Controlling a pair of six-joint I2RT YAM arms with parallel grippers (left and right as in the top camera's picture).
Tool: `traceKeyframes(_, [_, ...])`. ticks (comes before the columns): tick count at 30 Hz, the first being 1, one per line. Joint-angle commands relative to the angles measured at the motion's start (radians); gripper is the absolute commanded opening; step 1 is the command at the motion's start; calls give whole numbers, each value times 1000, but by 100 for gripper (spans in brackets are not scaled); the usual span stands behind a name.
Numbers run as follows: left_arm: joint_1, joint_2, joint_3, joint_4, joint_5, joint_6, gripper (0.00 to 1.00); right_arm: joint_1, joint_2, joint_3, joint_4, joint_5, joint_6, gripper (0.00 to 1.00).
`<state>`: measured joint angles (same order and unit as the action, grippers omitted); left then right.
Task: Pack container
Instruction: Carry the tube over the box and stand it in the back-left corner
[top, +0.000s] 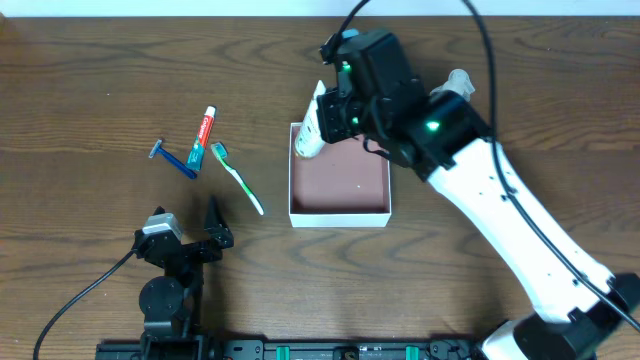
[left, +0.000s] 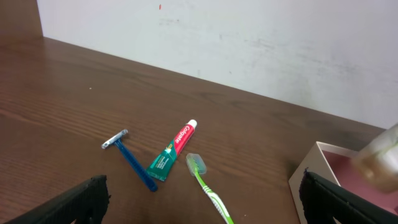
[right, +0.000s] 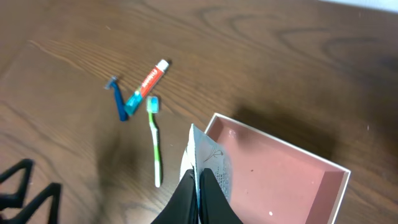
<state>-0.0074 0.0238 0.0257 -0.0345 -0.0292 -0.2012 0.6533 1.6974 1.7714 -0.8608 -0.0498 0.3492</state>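
Note:
The container (top: 340, 216), a square shallow box with white walls and a reddish-brown floor, sits at mid table; it also shows in the right wrist view (right: 280, 180) and the left wrist view (left: 317, 162). My right gripper (top: 335, 110) (right: 198, 177) is shut on a white printed squeeze tube and holds it upright above the container's far left corner. My left gripper (top: 188, 222) (left: 200, 183) is open and empty, near the front left, pointing at the loose toiletries.
On the wood left of the container lie a red-and-green toothpaste tube (top: 204, 137) (left: 174, 149), a blue razor (top: 174, 158) (left: 132, 158) and a green toothbrush (top: 237, 178) (left: 208, 193). A white wall bounds the far side.

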Motion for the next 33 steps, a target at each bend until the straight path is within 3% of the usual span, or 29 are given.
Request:
traceKeyframes(1, [0, 0, -22, -36, -8, 21, 98, 5, 35, 14, 7, 62, 42, 1])
traceKeyframes(28, [0, 0, -22, -36, -8, 21, 98, 30, 259, 14, 154, 113, 145, 1])
traceKeyframes(29, [0, 0, -22, -36, -8, 21, 98, 35, 262, 14, 160, 113, 145, 3])
traceKeyframes(31, [0, 0, -22, -36, -8, 21, 98, 42, 267, 14, 166, 113, 154, 20])
traceKeyframes(33, [0, 0, -22, -36, -8, 21, 98, 51, 268, 14, 169, 113, 156, 28])
